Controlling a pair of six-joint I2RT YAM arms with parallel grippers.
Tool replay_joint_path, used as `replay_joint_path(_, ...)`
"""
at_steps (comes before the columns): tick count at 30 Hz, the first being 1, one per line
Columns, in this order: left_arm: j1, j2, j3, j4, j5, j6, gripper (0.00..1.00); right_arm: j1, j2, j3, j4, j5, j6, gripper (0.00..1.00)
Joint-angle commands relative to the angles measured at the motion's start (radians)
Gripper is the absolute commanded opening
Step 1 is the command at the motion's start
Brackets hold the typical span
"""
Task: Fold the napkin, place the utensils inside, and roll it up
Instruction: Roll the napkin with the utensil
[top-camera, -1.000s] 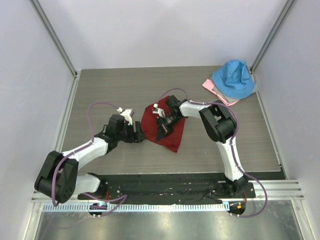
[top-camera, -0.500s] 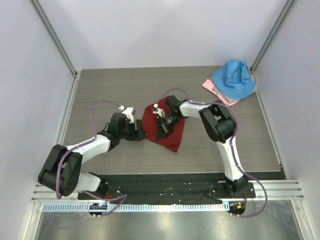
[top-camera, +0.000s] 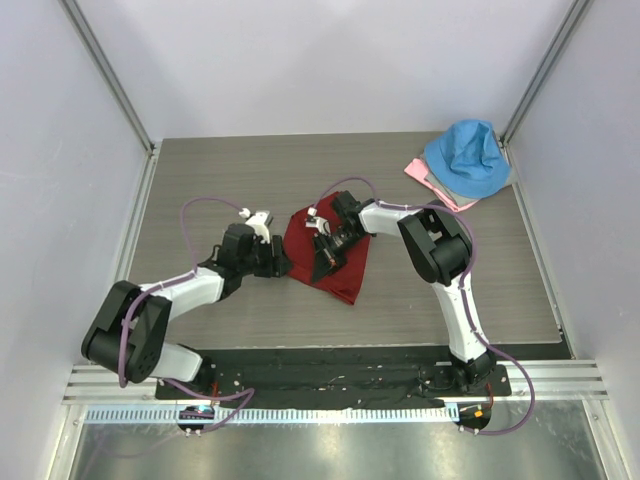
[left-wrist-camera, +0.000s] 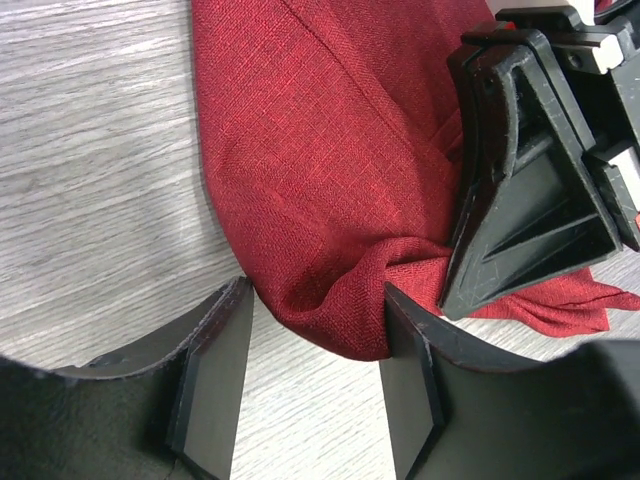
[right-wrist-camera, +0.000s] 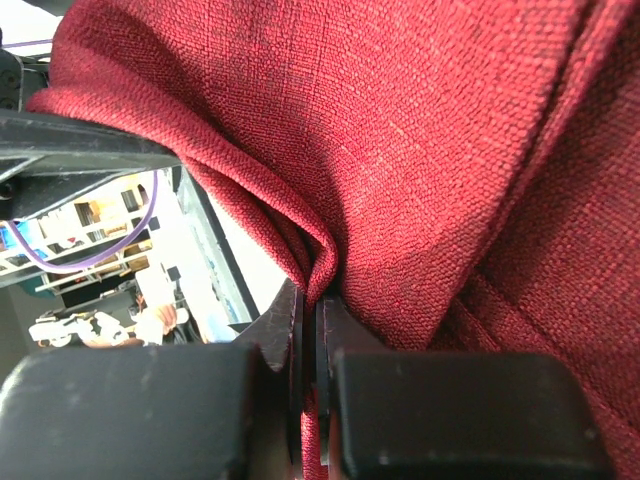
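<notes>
The dark red napkin (top-camera: 340, 262) lies bunched near the middle of the table. My right gripper (top-camera: 324, 256) is shut on a pinched fold of the napkin (right-wrist-camera: 420, 150), and in the right wrist view its jaws (right-wrist-camera: 312, 325) press together on the cloth. My left gripper (top-camera: 281, 263) is at the napkin's left edge. In the left wrist view it (left-wrist-camera: 312, 385) is open, with a rounded fold of the napkin (left-wrist-camera: 320, 200) between its fingertips; the cloth touches the right finger (left-wrist-camera: 412, 390) and stands apart from the left one. The right gripper's black body (left-wrist-camera: 530, 190) is close by. The utensils are out of view.
A bright blue cloth (top-camera: 468, 155) lies on pink (top-camera: 420, 170) and grey cloths at the back right corner. Pale walls with metal posts enclose the table on three sides. The arms' black base plate (top-camera: 330, 375) runs along the near edge.
My left gripper has slid right to the napkin's left edge and its jaws have narrowed around the fold. The right gripper and the napkin have stayed put.
</notes>
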Motion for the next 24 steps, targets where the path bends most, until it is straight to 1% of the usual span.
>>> replay_joint_path(1, -0.004, 0.028, 0.039, 0.08, -0.01, 0.011, 0.54, -0.006, 0.037, 0.001, 0.01, 0.075, -0.005, 0.01)
replay_joint_path(8, -0.002, 0.043, 0.043, 0.095, -0.012, 0.018, 0.44, -0.007, 0.042, -0.003, 0.01, 0.073, -0.005, 0.01)
replay_joint_path(13, -0.002, 0.06, 0.043, 0.092, -0.018, 0.021, 0.4, -0.007, 0.039, -0.006, 0.01, 0.072, -0.003, 0.01)
replay_joint_path(16, -0.002, 0.066, 0.049, 0.068, -0.033, 0.024, 0.34, -0.007, 0.036, -0.008, 0.01, 0.073, -0.002, 0.01)
replay_joint_path(19, -0.002, 0.075, 0.061, 0.037, -0.045, 0.03, 0.26, -0.007, 0.031, -0.006, 0.011, 0.075, 0.0, 0.01)
replay_joint_path(20, -0.002, 0.077, 0.064, 0.032, -0.049, 0.03, 0.22, -0.007, 0.03, -0.005, 0.01, 0.075, 0.0, 0.01)
replay_joint_path(22, -0.002, 0.08, 0.07, 0.017, -0.047, 0.028, 0.18, -0.007, 0.022, -0.003, 0.01, 0.078, 0.004, 0.01)
replay_joint_path(23, -0.002, 0.08, 0.073, 0.008, -0.049, 0.028, 0.14, -0.007, 0.016, -0.003, 0.01, 0.088, 0.008, 0.01)
replay_joint_path(24, -0.002, 0.082, 0.076, -0.001, -0.052, 0.028, 0.12, -0.006, 0.01, -0.002, 0.01, 0.095, 0.009, 0.01)
